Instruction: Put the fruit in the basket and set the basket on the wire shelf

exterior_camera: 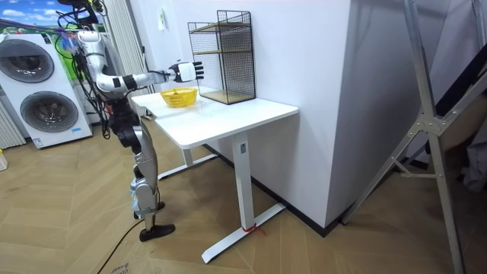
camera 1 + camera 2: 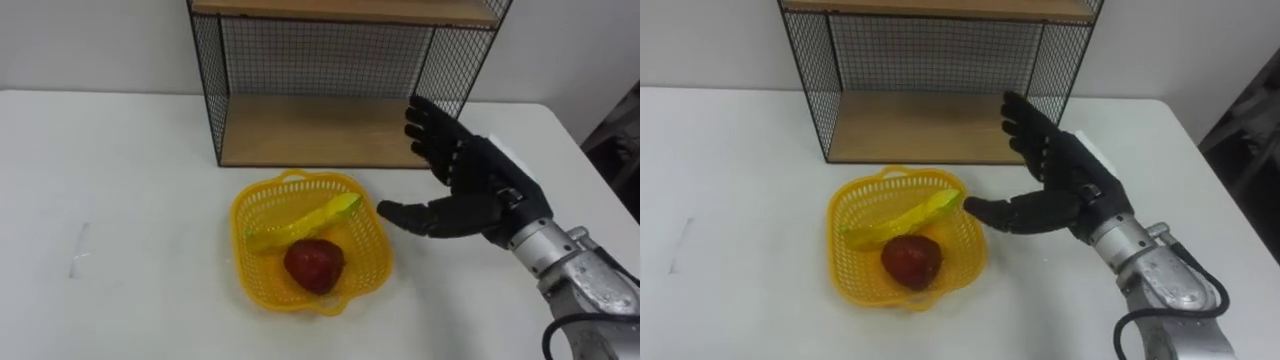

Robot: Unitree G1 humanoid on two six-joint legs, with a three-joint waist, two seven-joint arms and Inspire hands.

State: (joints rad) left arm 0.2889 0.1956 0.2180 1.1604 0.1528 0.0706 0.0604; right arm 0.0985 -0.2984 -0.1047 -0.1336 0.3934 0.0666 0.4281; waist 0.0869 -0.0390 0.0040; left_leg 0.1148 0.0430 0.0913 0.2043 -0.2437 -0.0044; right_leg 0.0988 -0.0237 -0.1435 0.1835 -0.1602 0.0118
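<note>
No legible text or labels.

- I see bright, even light on the white rectangular tabletop (image 2: 120, 200).
- The yellow plastic lattice basket (image 2: 262, 205) casts only a faint, soft shadow.
- The black wire shelf (image 2: 300, 60) looks slightly dimmer inside.

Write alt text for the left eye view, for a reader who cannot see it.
A yellow basket holding a banana and a red fruit sits on a white table before a wire shelf; the robot's open right hand hovers beside it.
</note>
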